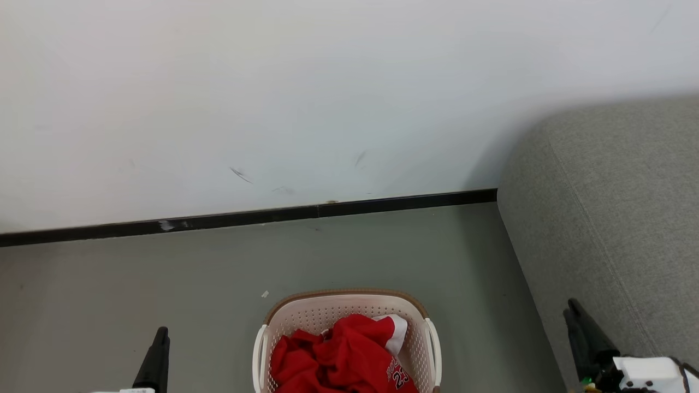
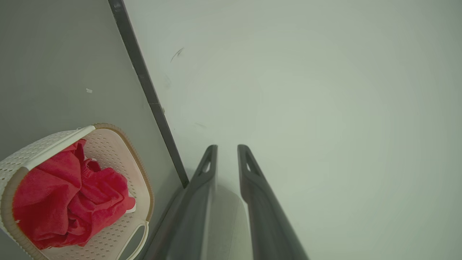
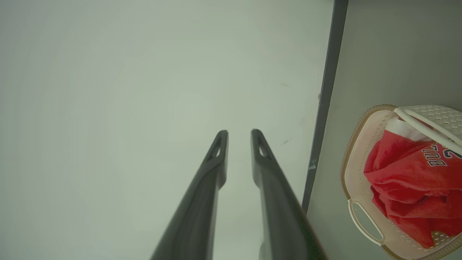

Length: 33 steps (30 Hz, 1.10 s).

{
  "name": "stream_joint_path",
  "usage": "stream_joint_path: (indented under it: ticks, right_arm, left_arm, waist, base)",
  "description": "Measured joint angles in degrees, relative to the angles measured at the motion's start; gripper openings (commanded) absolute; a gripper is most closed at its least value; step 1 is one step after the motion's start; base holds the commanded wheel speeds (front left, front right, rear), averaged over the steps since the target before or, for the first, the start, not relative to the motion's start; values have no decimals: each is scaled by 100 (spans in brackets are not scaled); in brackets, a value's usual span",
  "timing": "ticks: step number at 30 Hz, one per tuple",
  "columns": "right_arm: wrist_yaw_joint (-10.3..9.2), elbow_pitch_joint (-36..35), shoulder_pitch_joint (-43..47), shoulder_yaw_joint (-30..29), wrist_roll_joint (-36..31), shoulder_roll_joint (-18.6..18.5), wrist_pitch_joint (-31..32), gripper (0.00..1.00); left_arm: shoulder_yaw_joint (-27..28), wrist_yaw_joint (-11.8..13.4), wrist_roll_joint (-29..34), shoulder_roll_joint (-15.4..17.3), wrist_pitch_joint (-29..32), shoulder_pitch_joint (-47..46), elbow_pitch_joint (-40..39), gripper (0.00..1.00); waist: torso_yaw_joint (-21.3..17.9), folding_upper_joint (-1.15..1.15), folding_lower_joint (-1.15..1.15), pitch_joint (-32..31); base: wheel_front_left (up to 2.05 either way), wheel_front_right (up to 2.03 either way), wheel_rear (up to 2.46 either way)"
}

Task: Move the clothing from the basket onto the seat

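The cream basket (image 1: 338,295) with a brown rim stands on the floor at the bottom middle of the head view. Crumpled red clothing (image 1: 341,355) lies inside it, with white trim and a lettered jersey on top (image 3: 411,173). The grey seat (image 1: 617,218) rises at the right, its side close to the basket. My left gripper (image 1: 161,334) is low at the left and my right gripper (image 1: 573,307) low at the right, both apart from the basket. In the wrist views the left gripper (image 2: 227,148) and the right gripper (image 3: 239,133) point at the wall, fingers narrowly parted and holding nothing.
A white wall (image 1: 306,98) with a black baseboard (image 1: 246,217) runs behind the basket. Grey floor (image 1: 136,284) spreads to the left of the basket, with a small white scrap (image 1: 265,294) lying just beyond the rim. The basket (image 2: 142,187) has looped side handles (image 3: 362,222).
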Motion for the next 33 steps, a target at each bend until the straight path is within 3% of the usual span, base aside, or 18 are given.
stream_joint_path:
  ticks: [9,21,33]
  right_arm:
    - [-1,-3,114,40,-16,49,-103,100]
    - [-1,-207,114,221,-643,-129,-391,100]
    - [-1,-311,111,363,-1622,-277,-642,100]
  left_arm:
    - [-62,3,0,-47,-62,91,21,100]
    - [-208,2,275,52,-312,83,-67,100]
    - [-493,-1,960,290,-619,65,-68,100]
  waist:
    - [-3,0,0,10]
    - [-4,0,5,-4]
    - [-11,0,62,-54]
  base:
    - [0,0,0]
    - [0,0,0]
    - [0,0,0]
